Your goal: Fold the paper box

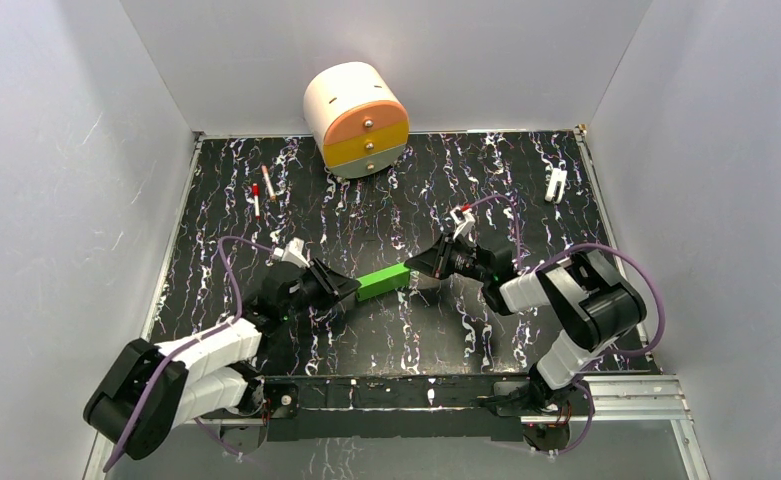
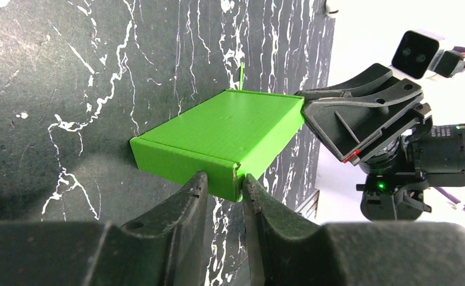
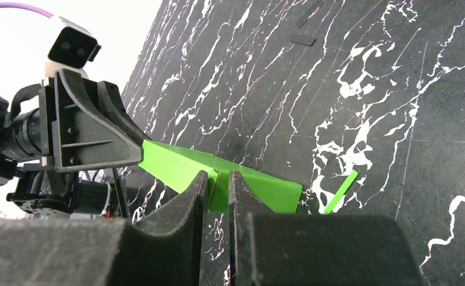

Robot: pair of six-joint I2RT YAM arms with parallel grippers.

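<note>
**A:** From above, where is the paper box (image 1: 383, 282)?

**B:** It is in the middle of the worktop (image 1: 406, 340), held between the 2 arms. The left end effector (image 1: 349, 288) is at one end and the right end effector (image 1: 422, 264) at the other. It reads as a small closed block rather than a flat sheet, so I'd judge most folds done.

**A:** And the room?

**B:** The surface is black and marbled with white veins, and plain white walls stand on 3 sides. A round drawer unit (image 1: 358, 120) is at the back, with 2 pens (image 1: 256, 200) to its left and a white clip (image 1: 556, 183) far right. All are well apart from the box.

**A:** The left wrist view?

**B:** There its fingers (image 2: 185, 202) are narrowed onto the box's near corner, pinching the card. The top and side walls look square and shut.

**A:** The right wrist view?

**B:** Here its fingers (image 3: 188, 196) pinch a thin green edge at that end. A green strip (image 3: 340, 193) lies just beside the box, and I can't tell whether it is attached. I'd guess an end flap is left to tuck.
</note>
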